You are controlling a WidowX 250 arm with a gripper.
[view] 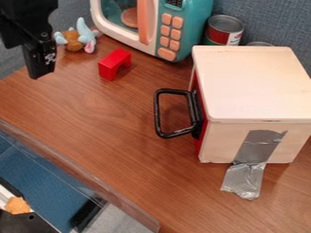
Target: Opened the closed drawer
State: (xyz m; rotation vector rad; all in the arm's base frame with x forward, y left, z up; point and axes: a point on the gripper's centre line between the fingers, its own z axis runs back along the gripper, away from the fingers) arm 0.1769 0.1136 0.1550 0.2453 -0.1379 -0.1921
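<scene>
"Drawer [200,142] status?"
"Appears shut in the pale box [255,82], right of centre."
"Gripper [40,68]?"
"Upper left, well apart from the handle [158,109]; open or closed, I cannot tell."
"Risk?"
"Shallow hooking could cause slippage; weak tape [260,146], box dragging."

Right of the frame: drawer box, pale cream wood [255,82], with a red front [200,141], a black handle [161,113] and silver-grey tape [258,148]. Upper centre: toy microwave, teal [197,18] and white, with salmon-orange buttons and handle. Beside it, a can [224,31], red and white on its label. Upper left: red block [114,63]; plush toy [77,36], light blue, brown and pink. Tabletop [121,145]: reddish brown, streaked with wood grain.
</scene>
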